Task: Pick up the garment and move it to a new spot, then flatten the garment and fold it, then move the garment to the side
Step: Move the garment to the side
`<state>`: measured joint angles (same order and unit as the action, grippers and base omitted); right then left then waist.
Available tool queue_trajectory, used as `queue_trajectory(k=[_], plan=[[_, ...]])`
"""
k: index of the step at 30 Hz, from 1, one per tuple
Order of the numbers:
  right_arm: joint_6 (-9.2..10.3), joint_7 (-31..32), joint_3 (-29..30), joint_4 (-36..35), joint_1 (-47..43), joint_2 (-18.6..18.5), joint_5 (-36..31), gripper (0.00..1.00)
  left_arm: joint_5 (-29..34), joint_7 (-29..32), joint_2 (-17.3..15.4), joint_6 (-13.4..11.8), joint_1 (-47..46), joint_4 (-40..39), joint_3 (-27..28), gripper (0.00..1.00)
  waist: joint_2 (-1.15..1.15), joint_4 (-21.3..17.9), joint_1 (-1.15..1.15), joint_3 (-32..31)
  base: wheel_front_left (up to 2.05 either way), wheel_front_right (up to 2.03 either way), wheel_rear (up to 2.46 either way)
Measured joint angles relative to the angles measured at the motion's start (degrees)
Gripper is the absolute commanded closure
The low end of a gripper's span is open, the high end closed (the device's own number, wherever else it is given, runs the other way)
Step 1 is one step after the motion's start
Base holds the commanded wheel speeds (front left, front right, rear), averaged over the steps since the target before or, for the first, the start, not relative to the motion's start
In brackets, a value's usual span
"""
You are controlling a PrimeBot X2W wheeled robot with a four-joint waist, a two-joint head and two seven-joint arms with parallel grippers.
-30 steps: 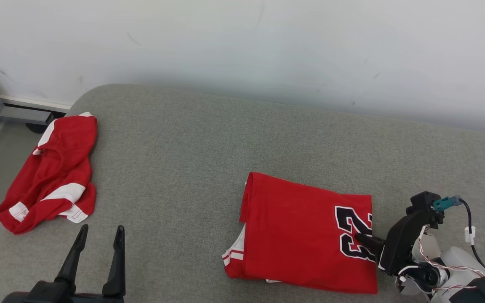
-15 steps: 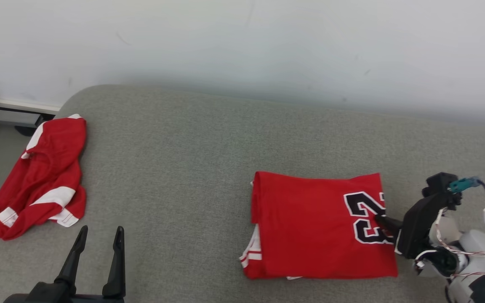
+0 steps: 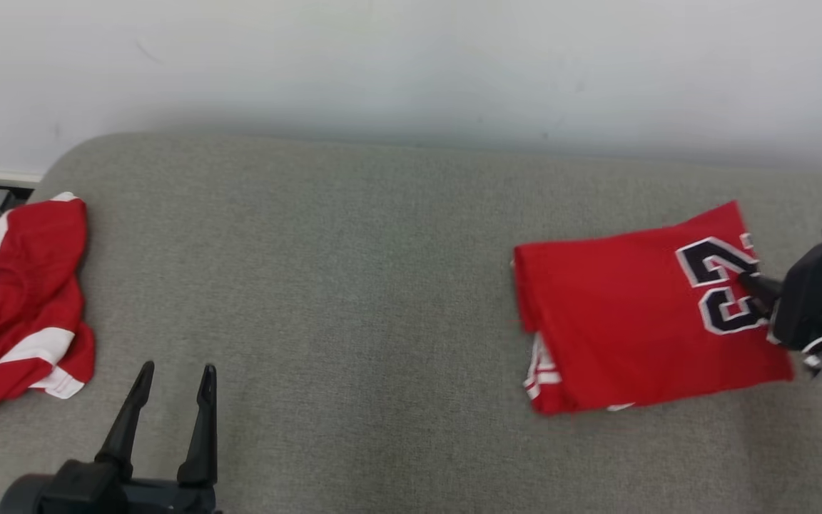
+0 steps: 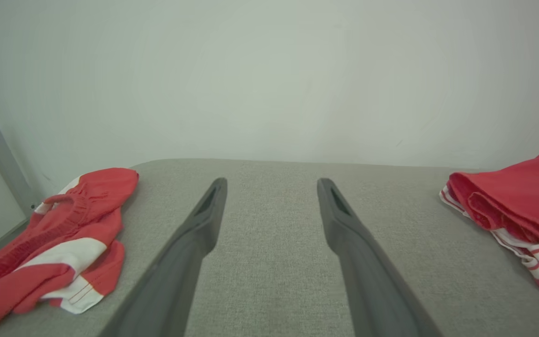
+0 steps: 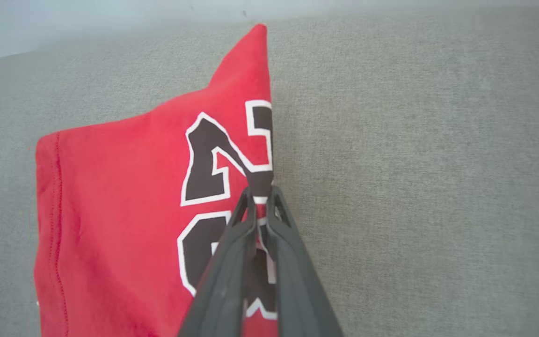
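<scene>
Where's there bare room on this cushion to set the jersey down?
The wide middle of the cushion, between shorts and jersey, is bare up to the wall. Crowded: left end at the shorts, right end around the right claw.

Red jersey (image 3: pixel 625 328), folded, on the grey cushion: number 23 (image 3: pixel 718 285) in black block digits outlined white, hard against its right edge (digits lie sideways in the head view). In the right wrist view the lower digit is partly covered.

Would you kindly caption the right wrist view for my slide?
Right gripper pinching the edge of the red jersey on a grey cushion.
</scene>
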<state>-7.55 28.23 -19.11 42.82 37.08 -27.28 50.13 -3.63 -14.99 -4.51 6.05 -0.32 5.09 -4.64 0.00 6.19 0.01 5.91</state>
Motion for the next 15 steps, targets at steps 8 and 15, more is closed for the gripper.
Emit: queue_trajectory(k=[8,15], plan=[[0.00,0.7,1.2,4.3,6.3,-4.4,-2.2,1.00,0.2,0.0,-1.6,0.1,-2.7,-0.3,-0.1,0.00,0.00,-1.8,0.00,3.8,0.00,0.00,0.00],[0.00,1.1,2.7,8.7,10.9,-7.5,-3.6,1.00,0.6,0.0,-1.8,0.5,-5.1,-0.5,-1.3,0.00,0.01,-3.3,0.00,6.9,0.00,0.00,0.00]])
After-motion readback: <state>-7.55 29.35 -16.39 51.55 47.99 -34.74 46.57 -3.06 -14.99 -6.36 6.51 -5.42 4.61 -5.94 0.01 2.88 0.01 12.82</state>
